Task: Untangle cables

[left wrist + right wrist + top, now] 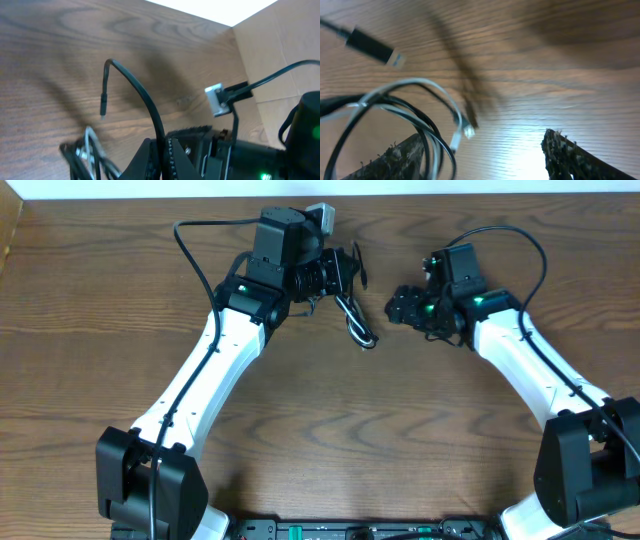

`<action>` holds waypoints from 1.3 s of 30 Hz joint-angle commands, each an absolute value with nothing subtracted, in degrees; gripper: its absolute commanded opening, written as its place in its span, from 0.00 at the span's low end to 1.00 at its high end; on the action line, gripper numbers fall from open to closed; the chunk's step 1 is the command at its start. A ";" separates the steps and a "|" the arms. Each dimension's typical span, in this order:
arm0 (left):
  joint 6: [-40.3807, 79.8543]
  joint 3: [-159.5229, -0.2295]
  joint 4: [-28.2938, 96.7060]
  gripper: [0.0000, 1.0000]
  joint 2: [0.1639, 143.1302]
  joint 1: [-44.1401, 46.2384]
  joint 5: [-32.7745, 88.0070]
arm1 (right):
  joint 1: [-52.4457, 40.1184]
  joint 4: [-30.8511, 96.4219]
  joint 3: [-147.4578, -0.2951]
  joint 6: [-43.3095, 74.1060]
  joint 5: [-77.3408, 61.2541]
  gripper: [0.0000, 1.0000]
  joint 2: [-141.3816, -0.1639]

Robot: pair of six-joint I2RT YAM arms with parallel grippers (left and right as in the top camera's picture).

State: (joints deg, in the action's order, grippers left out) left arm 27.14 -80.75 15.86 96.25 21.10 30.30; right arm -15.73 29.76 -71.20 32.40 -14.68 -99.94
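The left gripper [161, 149] has its jaws shut on one black strand of the cables [356, 322]. The right gripper [482, 146] is wide open and holds nothing. The tangle hangs in the air from the left gripper. It looks light, soft and springy, so I would grip near a plug end [370, 46]. No writing is readable.

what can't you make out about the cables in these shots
overhead: how the cables cross; too small, partly under the left gripper.
left wrist: most of the tangle; cut off by the bottom edge.
right wrist: which plug ends which cable; blurred, loops leave the left edge.
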 commanded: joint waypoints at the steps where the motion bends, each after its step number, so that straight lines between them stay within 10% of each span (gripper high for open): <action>1: 27.03 -81.45 16.45 0.08 95.92 21.34 30.33 | -14.11 29.67 -71.92 24.62 -18.11 0.75 -100.38; 9: 43.11 -81.43 20.93 0.07 96.03 21.71 18.41 | -14.39 23.92 -71.99 2.96 -42.30 0.79 -98.43; 21: 48.80 -81.43 20.99 0.07 96.03 21.71 18.57 | -21.04 23.73 -71.99 -5.06 -35.92 0.67 -98.50; 39: 47.64 -81.38 22.61 0.08 96.03 21.71 18.44 | -23.92 22.72 -71.99 2.50 -26.46 0.17 -98.56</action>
State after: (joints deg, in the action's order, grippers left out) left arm 48.23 -80.75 22.11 96.25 21.69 19.09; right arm -23.75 23.11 -71.20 -2.20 -28.64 -99.85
